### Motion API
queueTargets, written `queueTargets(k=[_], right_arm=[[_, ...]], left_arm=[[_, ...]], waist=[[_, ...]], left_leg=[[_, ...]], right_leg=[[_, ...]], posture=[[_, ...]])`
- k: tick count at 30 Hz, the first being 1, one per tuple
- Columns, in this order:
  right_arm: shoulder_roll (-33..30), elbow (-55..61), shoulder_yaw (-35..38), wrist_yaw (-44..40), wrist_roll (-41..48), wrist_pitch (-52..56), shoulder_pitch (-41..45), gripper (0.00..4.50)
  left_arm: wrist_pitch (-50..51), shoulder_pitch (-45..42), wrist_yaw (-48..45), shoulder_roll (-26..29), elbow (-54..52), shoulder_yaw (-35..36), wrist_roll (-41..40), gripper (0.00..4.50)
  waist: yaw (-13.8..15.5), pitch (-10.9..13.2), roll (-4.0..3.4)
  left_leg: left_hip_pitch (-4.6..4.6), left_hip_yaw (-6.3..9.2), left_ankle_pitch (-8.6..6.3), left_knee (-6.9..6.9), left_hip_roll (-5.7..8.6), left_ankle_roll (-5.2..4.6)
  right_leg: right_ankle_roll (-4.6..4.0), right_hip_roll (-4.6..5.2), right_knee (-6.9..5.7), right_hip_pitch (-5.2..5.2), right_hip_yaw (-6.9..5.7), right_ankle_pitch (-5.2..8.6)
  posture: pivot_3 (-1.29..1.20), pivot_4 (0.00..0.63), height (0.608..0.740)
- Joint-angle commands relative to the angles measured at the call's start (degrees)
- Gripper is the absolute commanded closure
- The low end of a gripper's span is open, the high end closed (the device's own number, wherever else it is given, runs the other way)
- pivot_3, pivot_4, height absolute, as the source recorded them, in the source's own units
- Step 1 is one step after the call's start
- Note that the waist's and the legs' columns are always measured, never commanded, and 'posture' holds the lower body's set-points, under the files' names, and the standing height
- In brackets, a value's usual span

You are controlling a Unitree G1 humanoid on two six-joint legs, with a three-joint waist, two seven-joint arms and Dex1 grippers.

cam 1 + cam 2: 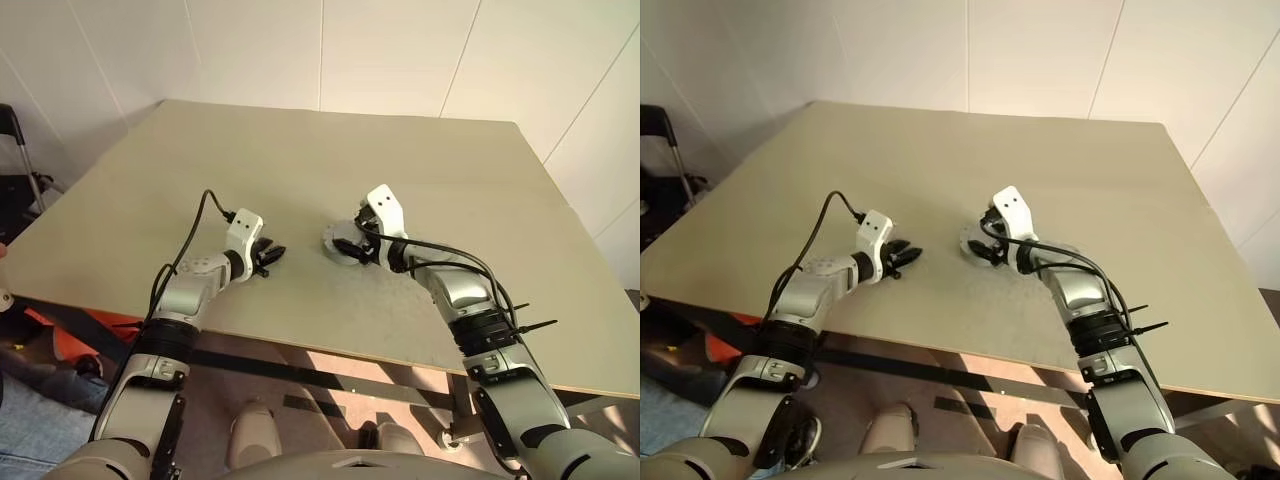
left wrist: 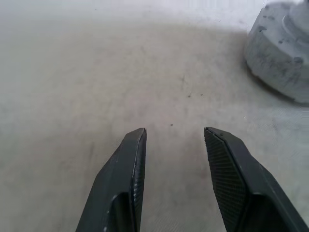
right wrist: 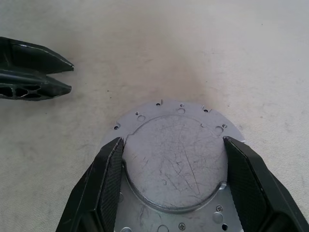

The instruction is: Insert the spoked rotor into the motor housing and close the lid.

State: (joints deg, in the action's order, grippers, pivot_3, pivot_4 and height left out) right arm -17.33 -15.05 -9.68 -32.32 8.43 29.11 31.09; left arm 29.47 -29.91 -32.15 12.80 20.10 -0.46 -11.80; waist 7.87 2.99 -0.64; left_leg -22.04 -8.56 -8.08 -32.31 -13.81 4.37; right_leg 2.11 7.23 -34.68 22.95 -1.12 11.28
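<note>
While the beige counter spans most of the frame, the motor housing, a scuffed silver round assembly on a holed flange, sits at centre, the right pincer clamped across it; left of it, the left pincer hangs apart, empty.

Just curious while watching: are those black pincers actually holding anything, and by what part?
The right gripper clasps a round silver metal motor assembly by its raised centre's opposite sides. The left gripper is open, holding nothing.
</note>
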Motion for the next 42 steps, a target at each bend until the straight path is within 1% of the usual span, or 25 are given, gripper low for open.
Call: queueTargets(k=[1,2,3,4,5,8,15,20,24,27,31,37,39,41,42], right_arm=[[-1.9,-2.4,1.2,1.3,-1.8,1.7,-1.2,1.36],[-1.9,-2.4,1.2,1.3,-1.8,1.6,-1.2,1.36],[-1.9,-2.4,1.2,1.3,-1.8,1.6,-1.1,1.36],[-1.9,-2.5,1.2,1.3,-1.8,1.5,-1.0,1.36],[-1.9,-2.5,1.2,1.4,-1.8,1.5,-1.0,1.36],[-1.9,-2.3,1.2,1.5,-1.9,1.5,-1.1,1.36],[-1.7,-1.6,1.5,2.1,-1.9,1.6,-1.5,1.36],[-1.8,-1.3,1.7,2.5,-1.9,1.6,-1.8,1.36],[-1.7,-1.3,1.8,2.7,-1.9,1.5,-1.7,1.36],[-1.6,-1.3,1.9,2.9,-1.8,1.5,-1.6,1.36],[-1.4,-1.3,2.2,3.4,-1.6,1.6,-1.4,1.36],[-1.2,-1.2,3.0,3.1,-0.6,2.5,-1.5,1.36],[-1.3,-0.5,3.6,2.2,0.6,3.2,-1.6,0.64],[-1.5,0.7,3.8,2.0,0.6,3.0,-1.8,0.03],[-1.5,1.6,3.9,1.8,0.7,2.9,-1.9,0.03]], left_arm=[[1.2,-5.8,3.1,-3.0,2.0,5.2,-4.5,2.49],[1.4,-7.0,3.5,-4.0,3.5,5.8,-5.1,2.49],[1.3,-8.1,3.3,-5.0,5.3,6.0,-5.5,2.88],[1.2,-8.9,3.2,-5.6,6.8,5.9,-5.5,3.08],[0.7,-9.8,3.0,-6.2,8.4,5.5,-5.2,3.40],[-0.2,-12.5,2.3,-8.0,13.0,5.5,-5.4,4.45],[-2.2,-17.4,-0.5,-10.4,22.3,5.0,-5.0,4.48],[-3.5,-20.5,-1.0,-11.6,25.8,6.8,-6.2,4.48],[-1.9,-21.2,-2.7,-12.5,28.7,5.8,-5.4,4.48],[0.1,-21.1,-2.8,-12.7,30.4,3.7,-3.4,4.48],[2.4,-21.3,-1.5,-12.7,31.8,2.6,-1.7,4.48],[2.8,-21.3,-2.2,-12.6,31.6,2.9,-1.6,4.48],[2.6,-21.4,-2.4,-12.6,31.6,2.8,-1.4,4.50],[2.5,-21.3,-2.6,-12.7,31.5,2.9,-1.5,4.50],[2.5,-21.3,-2.7,-12.7,31.5,3.0,-1.5,4.50]], waist=[[0.0,0.0,0.00],[0.0,0.0,0.00],[0.0,0.0,0.01],[0.0,0.0,0.02],[0.0,0.0,0.03],[0.0,0.0,0.04],[0.3,0.0,0.05],[0.4,0.0,0.05],[0.5,0.0,0.05],[0.6,0.0,0.06],[0.7,0.0,0.06],[0.7,0.0,0.05],[0.7,0.0,0.05],[0.7,0.0,0.06],[0.7,0.0,0.06]], left_leg=[[0.00,0.00,0.00,0.00,0.00,0.00],[0.00,0.00,0.00,0.00,0.00,0.00],[0.01,0.00,0.00,0.00,0.01,0.00],[0.02,0.00,0.00,0.00,0.02,0.00],[0.03,0.00,0.00,0.00,0.02,0.00],[0.03,0.00,0.00,0.00,0.03,0.00],[0.02,0.00,0.00,0.01,0.03,0.00],[0.03,0.00,0.00,0.03,0.03,0.00],[0.05,0.00,0.00,0.05,0.03,0.00],[0.05,0.00,0.00,0.05,0.03,0.00],[0.19,0.01,0.00,0.09,0.04,0.00],[0.28,0.01,-0.01,0.17,0.04,-0.01],[0.28,0.02,-0.01,0.29,0.04,-0.02],[0.27,0.01,-0.01,0.39,0.07,-0.02],[0.27,0.01,-0.01,0.39,0.08,-0.02]], right_leg=[[0.03,0.00,-0.01,0.00,0.00,0.02],[0.07,0.00,-0.01,-0.01,0.00,0.04],[0.10,0.00,0.00,-0.01,0.01,0.06],[0.10,0.00,0.00,-0.02,0.01,0.06],[0.10,0.00,0.02,-0.04,0.02,0.06],[0.10,0.00,0.07,-0.05,0.02,0.06],[0.13,0.00,0.08,-0.05,0.01,0.08],[0.13,0.00,0.09,-0.05,0.01,0.08],[0.13,0.00,0.09,-0.05,0.01,0.08],[0.14,0.00,0.10,-0.06,0.01,0.08],[0.20,0.00,0.17,-0.26,0.00,0.12],[0.22,0.01,0.50,-0.54,-0.04,0.13],[0.22,0.00,0.80,-0.67,-0.10,0.13],[0.21,0.01,1.07,-0.79,-0.11,0.12],[0.21,0.02,1.10,-0.83,-0.10,0.12]], posture=[[0.00,0.000,0.740],[0.00,0.000,0.740],[0.00,0.000,0.740],[0.00,0.000,0.740],[0.00,0.000,0.740],[0.00,0.000,0.740],[0.00,0.000,0.740],[0.00,0.000,0.740],[0.00,0.000,0.740],[0.00,0.000,0.740],[0.00,0.000,0.740],[0.00,0.000,0.740],[0.00,0.000,0.740],[0.00,0.000,0.740],[0.00,0.000,0.740]])
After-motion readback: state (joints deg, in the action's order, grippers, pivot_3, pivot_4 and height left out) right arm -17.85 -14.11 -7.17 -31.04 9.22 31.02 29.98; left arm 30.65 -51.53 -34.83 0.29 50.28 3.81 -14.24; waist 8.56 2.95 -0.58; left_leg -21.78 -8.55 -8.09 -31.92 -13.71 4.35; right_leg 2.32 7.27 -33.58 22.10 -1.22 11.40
